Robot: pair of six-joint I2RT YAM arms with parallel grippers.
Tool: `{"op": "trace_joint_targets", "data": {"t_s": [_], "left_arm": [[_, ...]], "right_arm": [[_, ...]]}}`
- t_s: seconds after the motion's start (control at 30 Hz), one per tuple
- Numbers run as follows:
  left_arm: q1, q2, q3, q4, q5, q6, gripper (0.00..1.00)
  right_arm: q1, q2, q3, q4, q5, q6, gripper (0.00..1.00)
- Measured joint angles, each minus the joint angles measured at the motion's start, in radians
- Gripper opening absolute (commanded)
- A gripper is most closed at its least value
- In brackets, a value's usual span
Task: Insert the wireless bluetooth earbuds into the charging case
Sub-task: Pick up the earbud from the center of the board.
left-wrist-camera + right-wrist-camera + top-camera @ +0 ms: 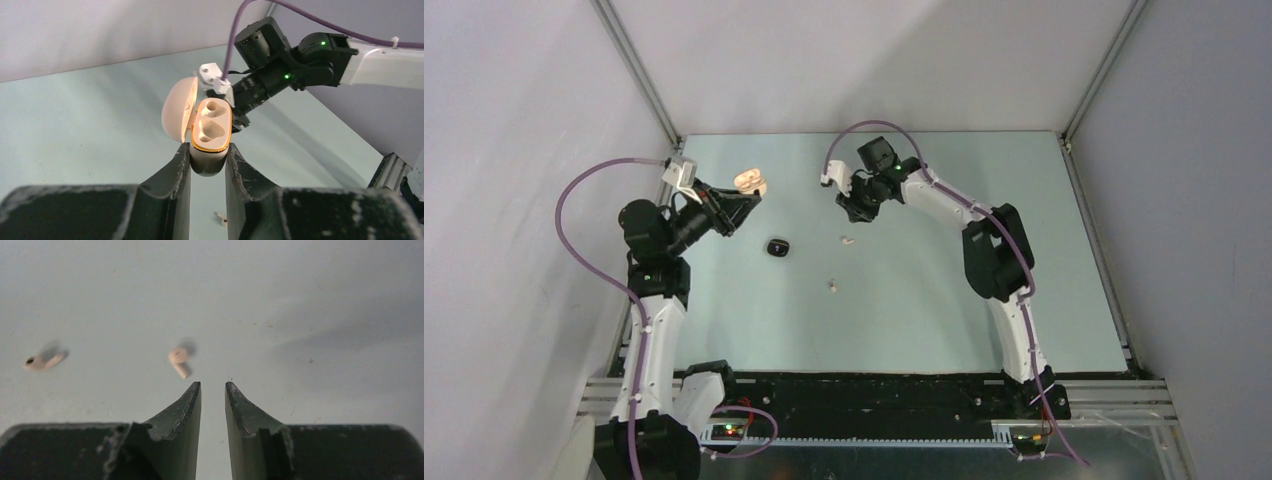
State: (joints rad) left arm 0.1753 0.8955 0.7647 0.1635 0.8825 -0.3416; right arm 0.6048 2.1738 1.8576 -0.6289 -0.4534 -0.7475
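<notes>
Earbuds (847, 240) (832, 287): two on table (904, 320). Case (210, 129): one, in left tool (207, 152). Right tool (213, 386) narrow.

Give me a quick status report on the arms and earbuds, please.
Left gripper shut on charging case, lid open, sockets empty. Right gripper open, empty, over table. One earbud just ahead of it, other earbud aside, both loose. Nothing between.

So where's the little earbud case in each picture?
Top external: the charging case is upper left, lid open, held by the left gripper.
Left wrist: the charging case is in the centre, open, pinched between the jaws.
Right wrist: not in it.
Shared landmark: the pale green table.
</notes>
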Motion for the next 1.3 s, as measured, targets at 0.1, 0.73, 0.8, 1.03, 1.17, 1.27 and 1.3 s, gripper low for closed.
{"op": "trace_joint_targets", "data": {"t_s": [0.1,0.73,0.8,1.03,1.17,1.27,1.3], "left_arm": [[0.005,-0.001,0.000,0.006,0.000,-0.003,0.00],[0.006,-0.026,0.000,0.014,-0.005,-0.018,0.00],[0.006,-0.036,0.000,0.015,-0.008,-0.018,0.00],[0.006,-0.048,0.000,0.015,-0.008,-0.018,0.00],[0.006,-0.053,-0.011,0.016,-0.008,-0.018,0.00],[0.006,-0.056,-0.018,0.014,-0.008,-0.018,0.00],[0.006,-0.056,-0.019,0.014,-0.008,-0.018,0.00]], "right_arm": [[0.010,0.065,0.081,0.010,0.060,0.116,0.31],[0.071,0.121,0.130,-0.060,0.189,0.668,0.36],[0.072,0.128,0.130,-0.061,0.200,0.677,0.36],[0.077,0.170,0.136,-0.058,0.227,0.685,0.39],[0.078,0.194,0.139,-0.058,0.240,0.685,0.39],[0.079,0.201,0.146,-0.060,0.245,0.685,0.36],[0.080,0.203,0.150,-0.058,0.246,0.685,0.34]]}}
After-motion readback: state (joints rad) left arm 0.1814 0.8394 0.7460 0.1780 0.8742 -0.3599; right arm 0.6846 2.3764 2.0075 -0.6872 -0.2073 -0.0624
